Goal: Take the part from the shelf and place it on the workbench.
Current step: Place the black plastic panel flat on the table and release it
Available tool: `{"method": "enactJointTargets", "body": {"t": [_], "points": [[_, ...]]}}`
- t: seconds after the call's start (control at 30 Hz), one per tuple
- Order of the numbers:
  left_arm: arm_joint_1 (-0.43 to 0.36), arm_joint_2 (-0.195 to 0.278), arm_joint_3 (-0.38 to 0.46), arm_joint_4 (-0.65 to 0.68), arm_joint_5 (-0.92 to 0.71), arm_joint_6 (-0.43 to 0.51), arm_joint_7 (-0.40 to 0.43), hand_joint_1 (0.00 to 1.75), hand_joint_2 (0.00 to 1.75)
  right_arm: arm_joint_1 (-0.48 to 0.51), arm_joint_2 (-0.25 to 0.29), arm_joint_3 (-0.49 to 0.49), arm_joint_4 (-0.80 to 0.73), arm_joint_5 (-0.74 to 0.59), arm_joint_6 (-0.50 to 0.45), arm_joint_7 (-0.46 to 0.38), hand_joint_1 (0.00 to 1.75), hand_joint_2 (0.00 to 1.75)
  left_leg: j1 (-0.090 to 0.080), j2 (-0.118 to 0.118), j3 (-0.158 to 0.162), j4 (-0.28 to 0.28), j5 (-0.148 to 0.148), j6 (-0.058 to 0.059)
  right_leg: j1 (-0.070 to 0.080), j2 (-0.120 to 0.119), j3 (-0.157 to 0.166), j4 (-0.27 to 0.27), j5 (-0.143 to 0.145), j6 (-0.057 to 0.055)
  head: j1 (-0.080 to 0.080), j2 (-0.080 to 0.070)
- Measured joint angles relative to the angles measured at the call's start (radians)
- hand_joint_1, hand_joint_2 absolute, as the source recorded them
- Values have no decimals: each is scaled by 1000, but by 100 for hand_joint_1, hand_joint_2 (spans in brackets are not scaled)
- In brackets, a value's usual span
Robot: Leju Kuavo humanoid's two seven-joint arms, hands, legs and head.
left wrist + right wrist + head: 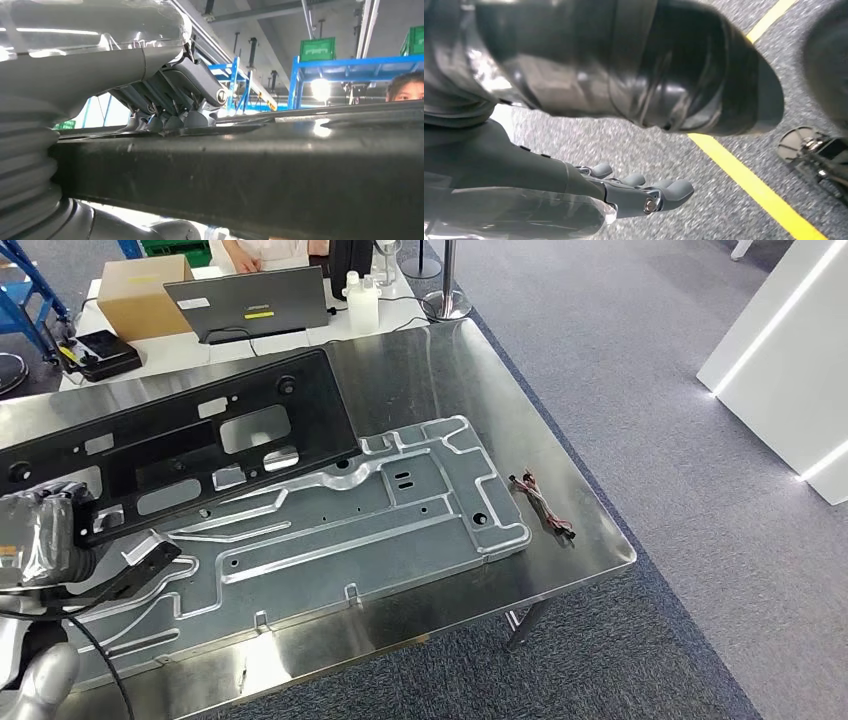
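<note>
- Black part [190, 445] is held above the steel workbench [560, 540], overlapping a grey metal panel [400, 510].
- Left hand [60, 540] grips its near-left end, fingers [175, 107] over the top.
- Right hand [634, 192] hangs loose over the floor, fingers extended, grasping nothing.
</note>
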Motion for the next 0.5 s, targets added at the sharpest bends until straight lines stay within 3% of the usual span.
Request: {"method": "enactJointTargets", "body": {"t": [0.5], "points": [[-29,-50,-70,68,-33,-88,-47,175,175,-44,61,-51,-79,-36,51,125,0,0,0,0,0,0,0,0,0,0,-1,0,0,0,0,0]]}}
